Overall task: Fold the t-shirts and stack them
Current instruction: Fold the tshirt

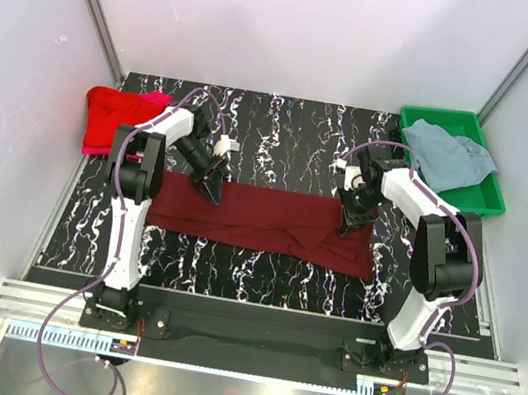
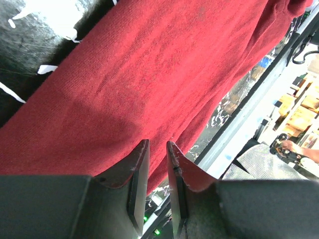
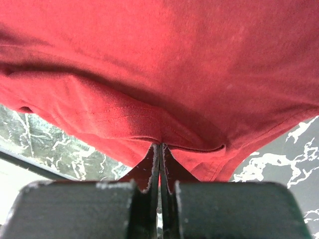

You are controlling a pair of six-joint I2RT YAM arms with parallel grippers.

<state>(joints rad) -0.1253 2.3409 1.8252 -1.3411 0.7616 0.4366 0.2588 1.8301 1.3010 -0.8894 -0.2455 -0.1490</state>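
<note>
The dark maroon t-shirt (image 1: 260, 219) lies folded into a long band across the middle of the table. My left gripper (image 1: 210, 188) hovers over the left part of the band, jaws a narrow gap apart with nothing between them (image 2: 157, 144); the cloth (image 2: 149, 74) spreads beyond the tips. My right gripper (image 1: 351, 222) is at the band's far right edge, shut (image 3: 159, 145) on a hem fold of the maroon shirt (image 3: 174, 59). The bright red shirt (image 1: 110, 116) lies at the back left with a pink one (image 1: 159, 99) partly showing behind it. The grey-blue shirt (image 1: 448, 157) lies in the tray.
A green plastic tray (image 1: 487, 199) stands at the back right corner. White walls close in the black marbled table (image 1: 285, 130) on three sides. Both arm bases sit on the rail at the near edge.
</note>
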